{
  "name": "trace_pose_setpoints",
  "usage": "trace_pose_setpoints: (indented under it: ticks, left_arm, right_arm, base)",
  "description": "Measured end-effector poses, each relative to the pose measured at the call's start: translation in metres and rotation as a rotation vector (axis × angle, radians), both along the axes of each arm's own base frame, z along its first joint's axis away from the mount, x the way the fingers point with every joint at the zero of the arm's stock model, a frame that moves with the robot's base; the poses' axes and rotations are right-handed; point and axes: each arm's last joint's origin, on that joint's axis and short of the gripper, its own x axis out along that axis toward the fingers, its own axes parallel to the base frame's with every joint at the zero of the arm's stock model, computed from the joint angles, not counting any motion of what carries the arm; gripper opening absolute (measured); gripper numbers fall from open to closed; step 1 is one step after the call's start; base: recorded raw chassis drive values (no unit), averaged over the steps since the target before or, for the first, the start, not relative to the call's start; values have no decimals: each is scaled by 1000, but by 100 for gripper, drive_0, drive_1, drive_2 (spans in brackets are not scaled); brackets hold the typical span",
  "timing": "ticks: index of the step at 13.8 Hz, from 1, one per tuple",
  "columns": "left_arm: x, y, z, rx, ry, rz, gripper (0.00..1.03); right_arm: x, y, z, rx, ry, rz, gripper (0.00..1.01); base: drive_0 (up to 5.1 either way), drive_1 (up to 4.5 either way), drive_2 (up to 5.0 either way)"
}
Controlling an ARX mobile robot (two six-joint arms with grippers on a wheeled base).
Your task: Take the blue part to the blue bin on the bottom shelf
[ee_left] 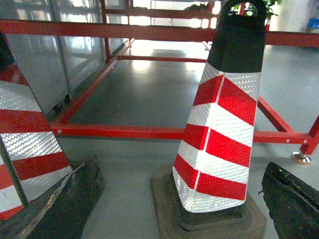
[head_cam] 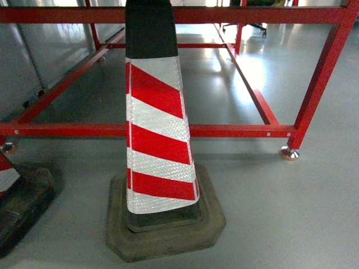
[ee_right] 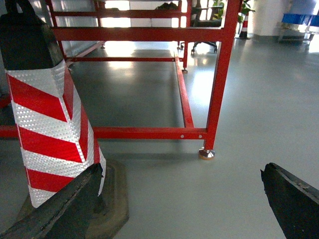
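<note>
The blue part, the blue bin and the bottom shelf are all out of view. My left gripper (ee_left: pixel 180 164) is open, its dark fingers (ee_left: pixel 75 199) spread wide at the lower corners of the left wrist view, nothing between them. It hangs low over the grey floor, facing a red-and-white striped traffic cone (ee_left: pixel 222 129). My right gripper (ee_right: pixel 180 169) is open too, with its fingers (ee_right: pixel 294 199) far apart over bare floor and the same cone (ee_right: pixel 47 119) to its left. Neither gripper shows in the head view.
The cone (head_cam: pixel 157 123) stands close in front on a dark rubber base. A second cone (ee_left: pixel 25 144) is at the left. Behind them runs an empty red steel frame (head_cam: pixel 224 130) with a levelling foot (head_cam: pixel 289 152). Something blue (ee_right: pixel 299 19) shows far off at the right.
</note>
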Motion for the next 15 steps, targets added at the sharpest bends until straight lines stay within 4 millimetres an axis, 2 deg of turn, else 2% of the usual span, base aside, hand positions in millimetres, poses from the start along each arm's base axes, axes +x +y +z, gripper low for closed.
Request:
trace_pose_setpoints:
  ticks: [15]
  left_arm:
    - [0, 0, 0, 0, 0, 0, 98]
  right_arm:
    - [0, 0, 0, 0, 0, 0, 98]
  base:
    - [0, 0, 0]
